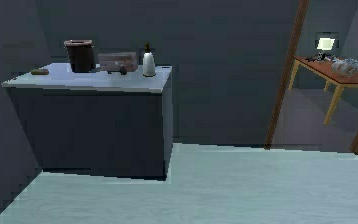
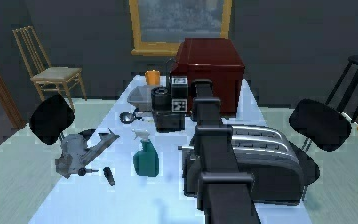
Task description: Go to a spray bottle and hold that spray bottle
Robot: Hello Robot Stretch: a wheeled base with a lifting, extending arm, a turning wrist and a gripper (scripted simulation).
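On the table, just left of the arm, the green spray bottle stands upright at the near side. The gripper sits farther out, toward the red box. A sideways move from here could knock the bottle over, or the arm could nudge the toaster to its right. The arm lies extended across the table. I cannot tell how the fingers stand, nor whether they hold anything.
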